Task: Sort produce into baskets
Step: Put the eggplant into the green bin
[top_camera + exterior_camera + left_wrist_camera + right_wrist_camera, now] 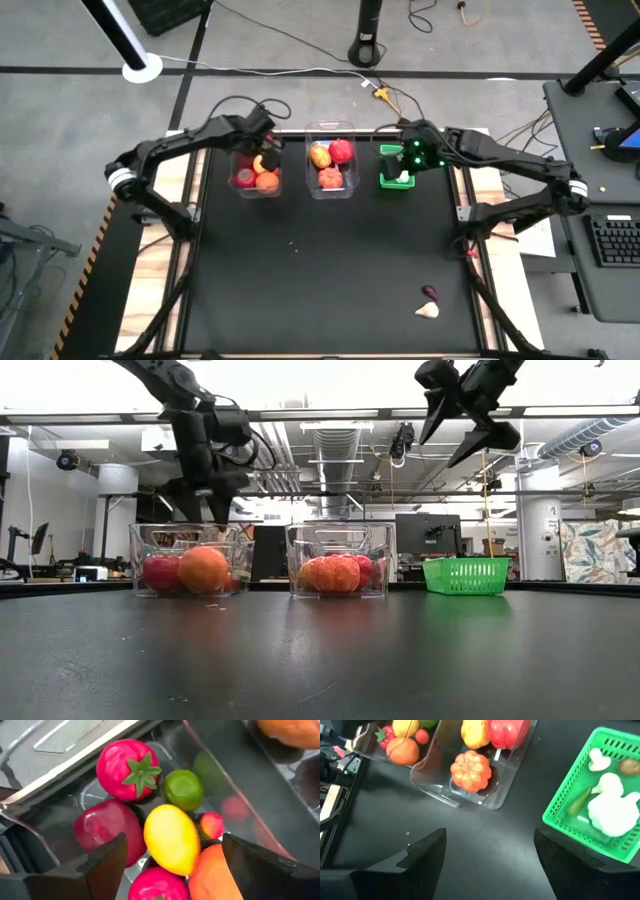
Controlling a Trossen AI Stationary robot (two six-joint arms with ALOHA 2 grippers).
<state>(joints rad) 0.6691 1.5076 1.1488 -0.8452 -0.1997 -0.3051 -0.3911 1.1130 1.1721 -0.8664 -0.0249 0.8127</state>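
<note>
Yellow lemon (171, 839) lies between the spread, empty fingers of the left gripper (172, 862) above the left clear tub (256, 172), a detail only its wrist view gives, while the right gripper (490, 852), also spread, hovers beside the green basket (559, 815) holding white pieces (612, 807).

The high view looks straight down on the whole black counter (330, 270) and both arms. The low view sits at counter level, facing level across it into the room behind. The left wrist view hangs close above the left clear plastic rectangular tub (65, 757), looking down past the left gripper (172, 865). The right wrist view is farther up, past the right gripper (490, 855). It shares the bright green mesh-sided basket (560, 815) with the high and low views.
</note>
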